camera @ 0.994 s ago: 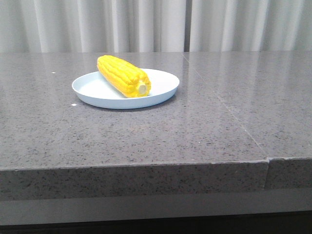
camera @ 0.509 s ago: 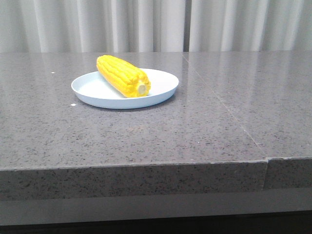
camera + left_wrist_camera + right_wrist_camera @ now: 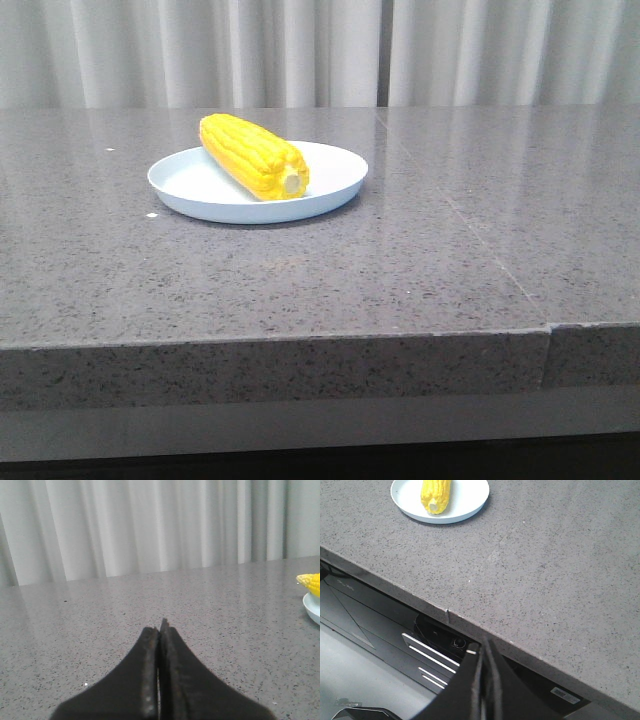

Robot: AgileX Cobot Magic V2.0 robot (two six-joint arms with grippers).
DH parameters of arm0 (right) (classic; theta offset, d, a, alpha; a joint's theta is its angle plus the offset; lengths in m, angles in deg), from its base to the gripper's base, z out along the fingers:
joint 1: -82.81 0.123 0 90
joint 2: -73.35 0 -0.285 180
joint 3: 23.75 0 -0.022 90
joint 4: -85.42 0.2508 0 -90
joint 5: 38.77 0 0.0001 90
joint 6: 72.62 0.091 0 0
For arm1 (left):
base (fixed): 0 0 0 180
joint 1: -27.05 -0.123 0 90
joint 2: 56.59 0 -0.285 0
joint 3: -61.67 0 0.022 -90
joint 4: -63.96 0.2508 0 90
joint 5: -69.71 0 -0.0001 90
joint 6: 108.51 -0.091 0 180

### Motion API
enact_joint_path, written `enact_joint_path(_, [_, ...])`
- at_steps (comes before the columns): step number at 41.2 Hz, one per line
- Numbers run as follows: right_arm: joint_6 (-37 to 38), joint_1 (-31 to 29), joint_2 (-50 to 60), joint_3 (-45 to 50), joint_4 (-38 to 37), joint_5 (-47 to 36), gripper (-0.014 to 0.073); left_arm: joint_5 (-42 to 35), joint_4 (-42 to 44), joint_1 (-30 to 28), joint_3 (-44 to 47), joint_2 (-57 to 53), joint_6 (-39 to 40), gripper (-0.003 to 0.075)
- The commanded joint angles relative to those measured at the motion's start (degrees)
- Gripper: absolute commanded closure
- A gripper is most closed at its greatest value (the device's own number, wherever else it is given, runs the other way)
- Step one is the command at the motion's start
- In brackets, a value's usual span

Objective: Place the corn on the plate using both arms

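Moved since earlier: nothing you'd notice; corn (image 3: 254,156) stayed on plate (image 3: 335,188).
Left gripper (image 3: 160,630): fingers together.
Right gripper (image 3: 482,652): fingers together.

The corn (image 3: 254,155) looks like glossy yellow plastic, its kernel rows bumpy. The plate (image 3: 330,185) is smooth, pale, plastic-looking, with a soft sheen. The table (image 3: 400,270) is speckled grey stone, polished and reflective. Behind its far edge hang matt white cloth curtains (image 3: 300,50).
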Motion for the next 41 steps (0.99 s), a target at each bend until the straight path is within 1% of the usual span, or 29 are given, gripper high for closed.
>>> enact_joint_path(1, [-0.49, 0.0, -0.81, -1.18, -1.21, -3.73, 0.0713, -4.7, -0.4, -0.1, 0.11, -1.14, 0.6, 0.074])
enact_joint_path(17, [-0.49, 0.0, -0.81, -1.11, -1.16, -3.72, 0.0713, -4.7, -0.4, -0.1, 0.11, -1.14, 0.6, 0.074])
enact_joint_path(20, [-0.49, -0.07, 0.54, 0.89, -1.55, -5.4, 0.0713, -4.7, -0.4, -0.1, 0.11, -1.14, 0.6, 0.074])
enact_joint_path(23, [-0.49, -2.16, 2.67, 4.92, -1.67, -8.73, 0.0713, -4.7, -0.4, -0.1, 0.11, -1.14, 0.6, 0.074])
enact_joint_path(25, [-0.49, -4.04, 4.54, 8.33, -1.93, -11.98, 0.0713, -4.7, -0.4, -0.1, 0.11, -1.14, 0.6, 0.074])
enact_joint_path(27, [-0.49, -6.24, 6.7, 12.1, -1.86, -17.38, 0.0713, -4.7, -0.4, -0.1, 0.11, -1.14, 0.6, 0.0741])
enact_joint_path(34, [-0.49, -16.75, 14.48, 26.81, -1.37, -42.18, 0.0713, -4.7, -0.4, -0.1, 0.11, -1.14, 0.6, 0.074])
enact_joint_path(38, [-0.49, -22.47, 18.06, 34.93, -1.18, -52.96, 0.0713, -4.7, -0.4, -0.1, 0.11, -1.14, 0.6, 0.074])
enact_joint_path(41, [-0.49, -26.28, 17.9, 40.02, -0.11, -61.01, 0.0713, -4.7, -0.4, -0.1, 0.11, -1.14, 0.6, 0.074])
